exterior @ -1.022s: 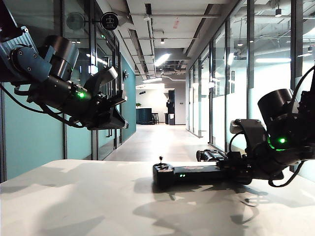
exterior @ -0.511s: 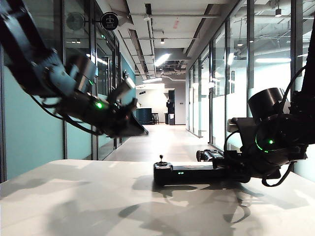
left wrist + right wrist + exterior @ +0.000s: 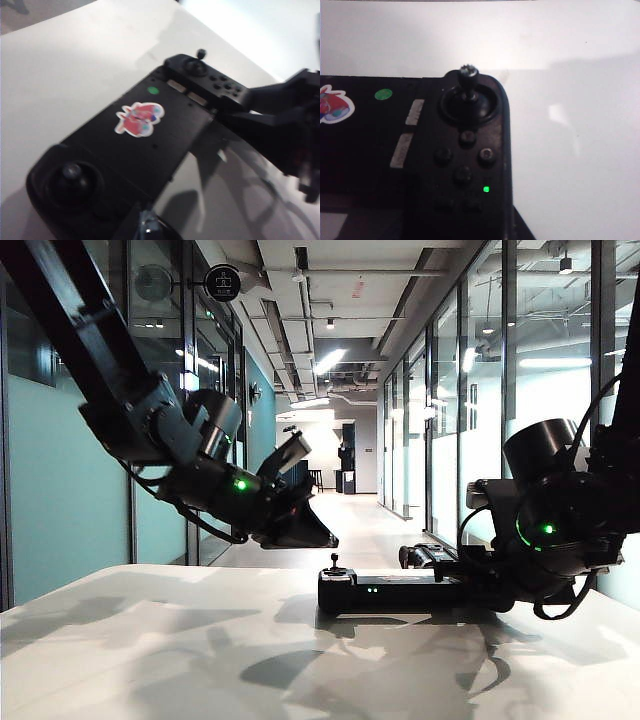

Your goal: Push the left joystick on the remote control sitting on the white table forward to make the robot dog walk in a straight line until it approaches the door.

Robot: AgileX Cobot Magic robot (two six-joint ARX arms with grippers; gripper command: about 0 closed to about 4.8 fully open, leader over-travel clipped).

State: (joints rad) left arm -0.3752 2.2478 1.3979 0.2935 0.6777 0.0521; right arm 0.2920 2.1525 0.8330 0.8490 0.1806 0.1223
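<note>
The black remote control (image 3: pixel 390 592) lies on the white table (image 3: pixel 150 640). Its left joystick (image 3: pixel 336 562) stands upright at the left end. My left gripper (image 3: pixel 318 538) hangs tilted down just above and left of that stick, apart from it, its fingers together in one wedge. In the left wrist view the left joystick (image 3: pixel 72 172) sits close ahead of the left gripper (image 3: pixel 145 227). My right gripper (image 3: pixel 455 585) is shut on the remote's right end (image 3: pixel 232 106), beside the other joystick (image 3: pixel 468 75). The robot dog is partly in view behind the table's far edge.
A long corridor with glass walls and doors (image 3: pixel 420 440) runs straight back behind the table. The remote carries a pink sticker (image 3: pixel 140 118) and a green dot (image 3: pixel 153 90). The right arm's bulky wrist (image 3: pixel 560 520) stands at the table's right.
My left arm has swung down and to the right, from high at the left to just over the remote's left end. The right gripper kept its hold; the remote shifted slightly right.
</note>
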